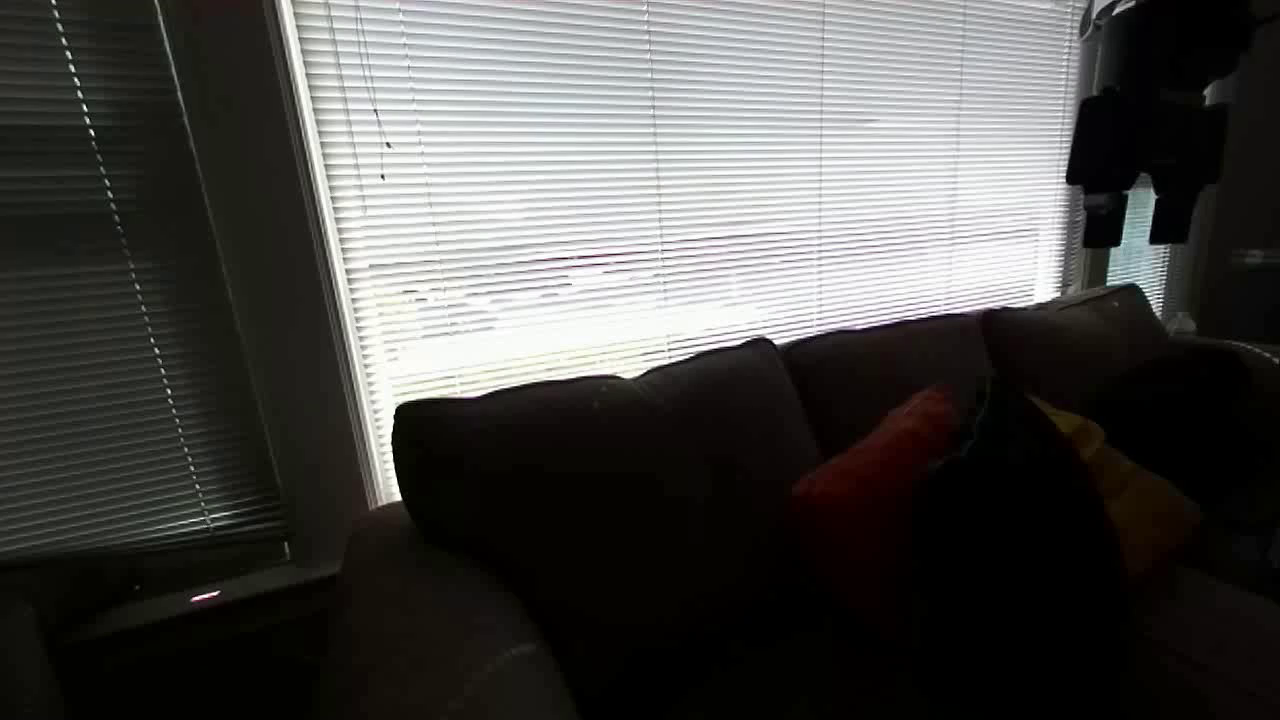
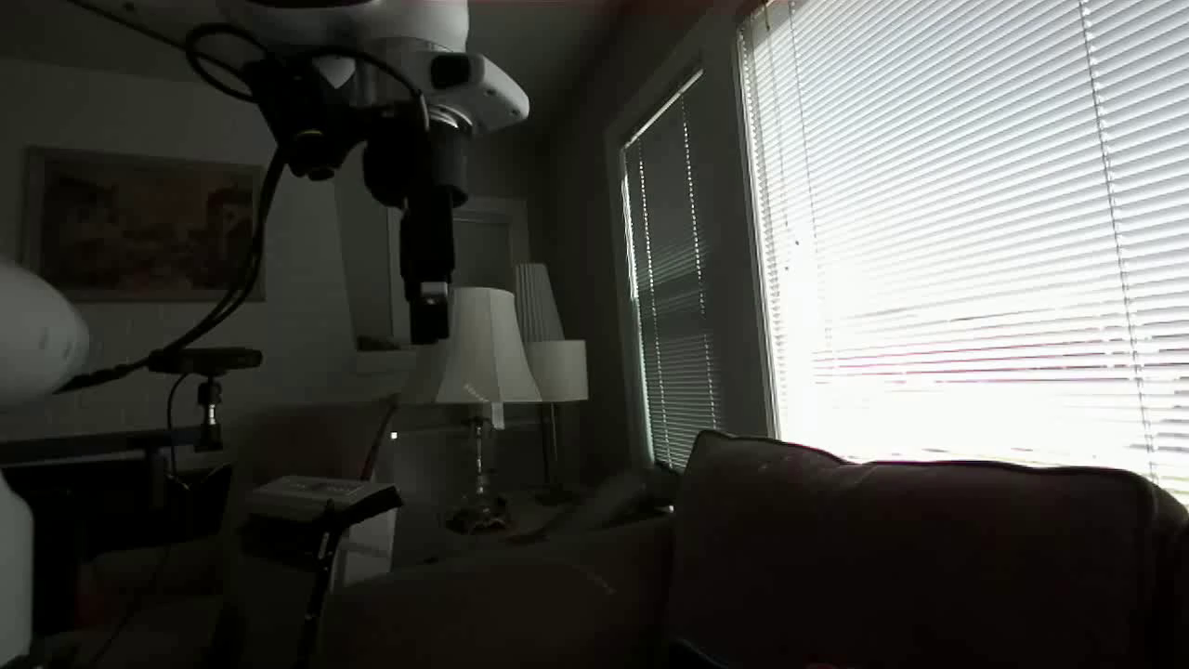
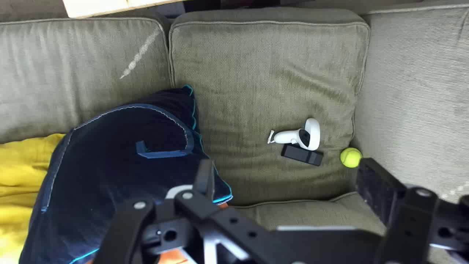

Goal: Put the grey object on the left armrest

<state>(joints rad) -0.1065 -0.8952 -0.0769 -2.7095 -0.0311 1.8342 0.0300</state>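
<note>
Apparently the grey object point(image 3: 289, 137) is the pale, near-white piece shaped like a handheld controller with a looped end, though the match is not certain. It lies on the padded couch surface point(image 3: 249, 73), right of centre in the wrist view, which looks down from above. Just beside it, toward the bottom of that view, is a slim black remote point(image 3: 302, 154); whether the two touch cannot be told. Further right, a yellow-green ball point(image 3: 351, 157) sits at the foot of the left armrest point(image 3: 414, 91), a broad grey-brown padded side filling the right edge. On the left, a large navy cushion point(image 3: 113, 165) with turquoise piping overlaps a yellow cushion point(image 3: 29, 183) and an orange cushion point(image 1: 870, 480). The gripper point(image 3: 291, 185) shows at the bottom edge, its jaws wide apart, the grey object visible beyond the gap between them. In both exterior views it hangs pointing down, higher than the back cushions point(image 2: 882, 557). Light is dim: in an exterior view, daylight glares through white blinds point(image 1: 650, 150), leaving the back cushions almost black, with the left armrest low at left. In an exterior view, a white lampshade point(image 2: 488, 348) stands behind the gripper, and a framed picture point(image 2: 144, 223) hangs farther left.
</note>
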